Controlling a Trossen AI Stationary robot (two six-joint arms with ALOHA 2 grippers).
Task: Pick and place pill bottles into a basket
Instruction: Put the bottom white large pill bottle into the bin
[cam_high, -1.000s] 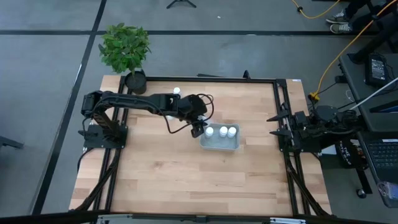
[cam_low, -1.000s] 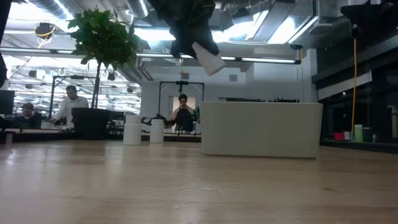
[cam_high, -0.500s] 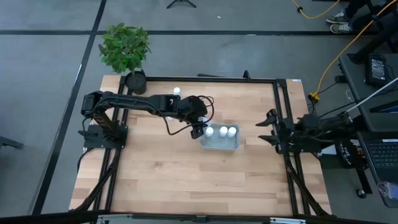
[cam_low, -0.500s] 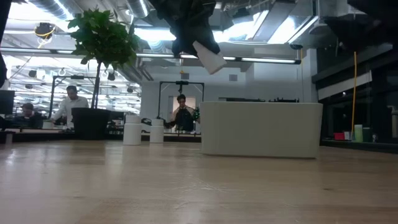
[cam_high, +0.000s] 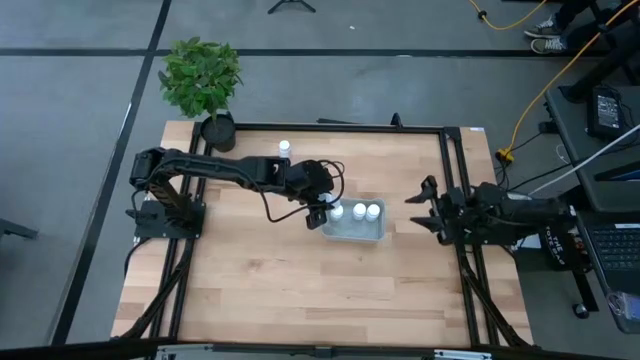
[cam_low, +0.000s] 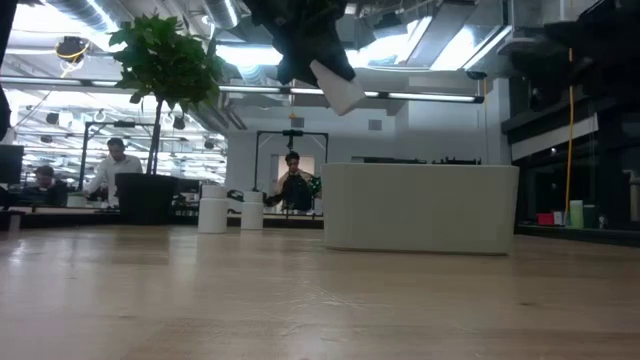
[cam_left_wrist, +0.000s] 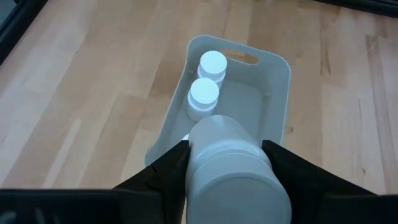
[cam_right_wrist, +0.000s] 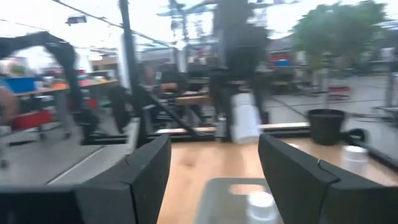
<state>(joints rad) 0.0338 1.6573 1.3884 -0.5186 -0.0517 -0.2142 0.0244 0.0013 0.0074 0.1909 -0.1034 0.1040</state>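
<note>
My left gripper (cam_high: 322, 211) is shut on a white pill bottle (cam_left_wrist: 230, 168), high above the left end of the grey-blue basket (cam_high: 353, 230). The bottle also shows tilted in the low view (cam_low: 338, 88). Three capped bottles (cam_left_wrist: 203, 96) (cam_left_wrist: 212, 64) stand inside the basket. Two more bottles (cam_low: 212, 212) (cam_low: 252, 211) stand on the table at the far side; the high view shows one (cam_high: 284, 147). My right gripper (cam_high: 420, 205) is open and empty, right of the basket and pointing at it. My left gripper pinches the bottle's round body (cam_left_wrist: 211, 155) between its two fingers (cam_left_wrist: 169, 171), one on each side. The fingers slant downward from the table's left. The bottle is lifted clear, tilted, over the basket's left end.
A black pot with a green plant (cam_high: 215, 128) stands at the table's far left corner. The black frame rails (cam_high: 450, 180) run along the table's edges. Bare wood lies near and left of the basket. People sit at desks in the room behind (cam_low: 110, 170).
My right gripper has moved from the table's right edge toward the left, closer to the basket. My left gripper has kept its hold on the bottle over the basket's left end.
</note>
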